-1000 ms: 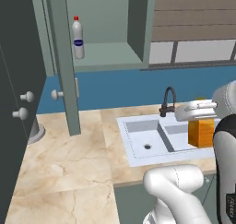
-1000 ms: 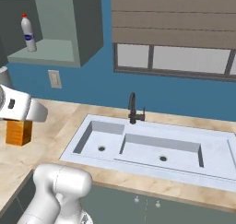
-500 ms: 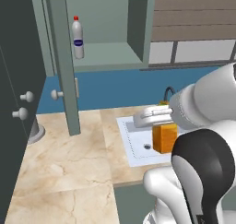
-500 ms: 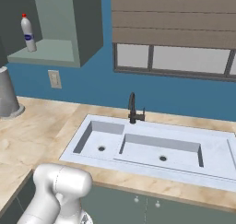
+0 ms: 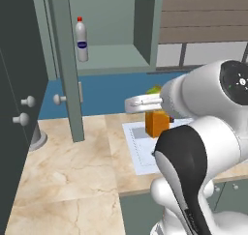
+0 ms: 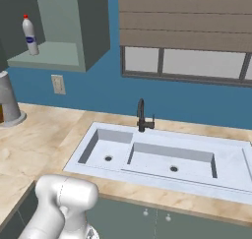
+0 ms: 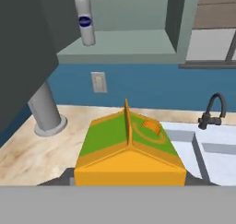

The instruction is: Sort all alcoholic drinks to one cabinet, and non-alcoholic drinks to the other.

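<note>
Orange carton (image 5: 156, 123) held in the pincer (image 5: 145, 105), up in the air above the counter (image 5: 72, 166) by the sink (image 6: 162, 157). Pincer clamps it from the sides; green top faces the hand camera. White bottle (image 5: 81, 39) stands upright in the open cabinet (image 5: 116, 60) above.

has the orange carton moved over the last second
Yes. In the left base view the orange carton, held in the gripper, has travelled left, from beside the faucet toward the open cabinet.
</note>
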